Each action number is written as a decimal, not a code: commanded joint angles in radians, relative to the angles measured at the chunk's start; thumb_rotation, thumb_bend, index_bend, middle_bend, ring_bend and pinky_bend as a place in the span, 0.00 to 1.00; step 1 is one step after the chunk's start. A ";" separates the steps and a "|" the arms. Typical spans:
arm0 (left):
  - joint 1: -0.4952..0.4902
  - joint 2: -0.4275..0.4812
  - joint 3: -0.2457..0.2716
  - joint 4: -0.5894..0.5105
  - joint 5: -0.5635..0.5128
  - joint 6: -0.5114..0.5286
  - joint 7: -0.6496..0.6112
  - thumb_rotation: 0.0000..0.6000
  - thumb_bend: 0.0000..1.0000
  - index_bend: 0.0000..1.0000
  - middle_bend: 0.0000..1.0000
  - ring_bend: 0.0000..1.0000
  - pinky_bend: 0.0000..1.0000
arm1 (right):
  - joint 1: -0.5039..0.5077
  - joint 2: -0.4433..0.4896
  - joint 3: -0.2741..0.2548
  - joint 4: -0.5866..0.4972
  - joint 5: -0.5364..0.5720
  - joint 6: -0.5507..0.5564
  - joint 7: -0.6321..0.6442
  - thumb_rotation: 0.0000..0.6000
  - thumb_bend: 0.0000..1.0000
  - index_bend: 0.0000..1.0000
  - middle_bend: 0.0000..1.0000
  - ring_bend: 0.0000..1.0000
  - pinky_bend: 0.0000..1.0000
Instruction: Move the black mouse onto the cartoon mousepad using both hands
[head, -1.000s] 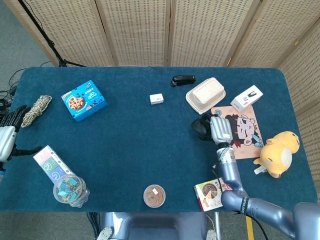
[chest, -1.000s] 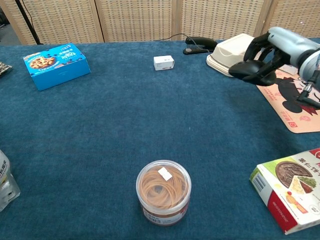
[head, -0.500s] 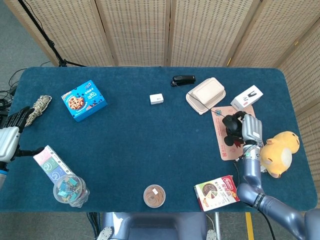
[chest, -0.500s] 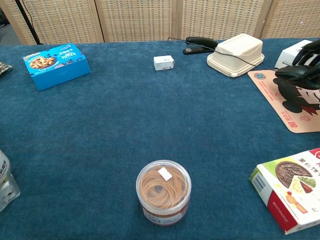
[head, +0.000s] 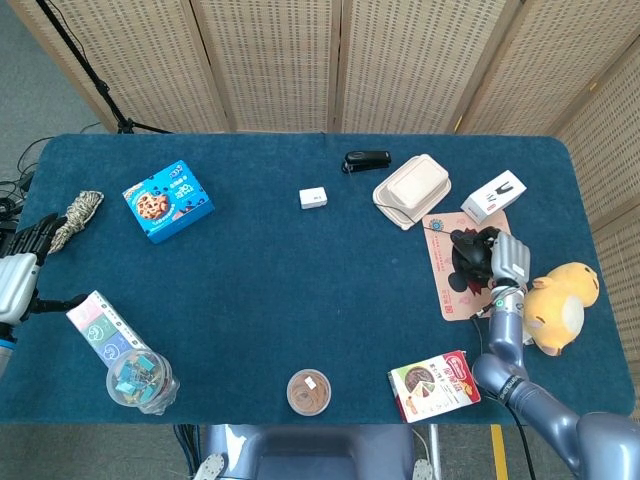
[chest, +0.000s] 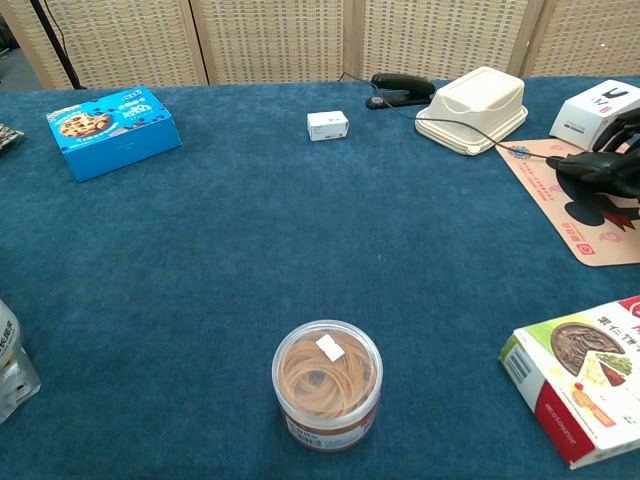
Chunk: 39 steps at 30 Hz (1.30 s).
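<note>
The black mouse (head: 466, 255) (chest: 590, 170) sits low over the cartoon mousepad (head: 452, 292) (chest: 585, 235) at the right side of the table. My right hand (head: 503, 258) (chest: 628, 140) grips it from the right, fingers wrapped over its back. The mouse's thin cable (chest: 470, 122) trails back past the white container. Whether the mouse touches the pad I cannot tell. At the table's far left edge, my left hand (head: 18, 272) holds nothing, its dark fingers spread; only the head view shows it.
A white lidded container (head: 411, 189), a black stapler (head: 367, 160) and a white carton (head: 494, 195) lie behind the pad. A yellow plush (head: 556, 305) sits to its right and a food box (chest: 585, 385) in front. A rubber-band jar (chest: 327, 383), a small white box (chest: 328, 125) and a blue cookie box (head: 168, 201) stand further left.
My right hand carried the mouse rightward from beside the pad to over it, then shifted slightly and lower. The left hand barely moved.
</note>
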 joint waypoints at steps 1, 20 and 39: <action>0.001 0.001 0.000 -0.001 0.001 0.002 -0.001 1.00 0.11 0.00 0.00 0.00 0.00 | 0.002 -0.014 0.005 0.027 -0.002 -0.022 0.013 1.00 0.39 0.44 0.42 0.37 0.54; 0.010 0.000 -0.001 -0.003 0.010 0.014 -0.002 1.00 0.11 0.00 0.00 0.00 0.00 | -0.066 0.146 -0.012 -0.312 0.004 -0.007 -0.053 1.00 0.33 0.00 0.00 0.00 0.00; 0.025 -0.009 0.016 -0.013 0.033 0.040 0.035 1.00 0.11 0.00 0.00 0.00 0.00 | -0.247 0.459 -0.197 -0.776 -0.317 0.264 -0.121 1.00 0.00 0.00 0.00 0.00 0.00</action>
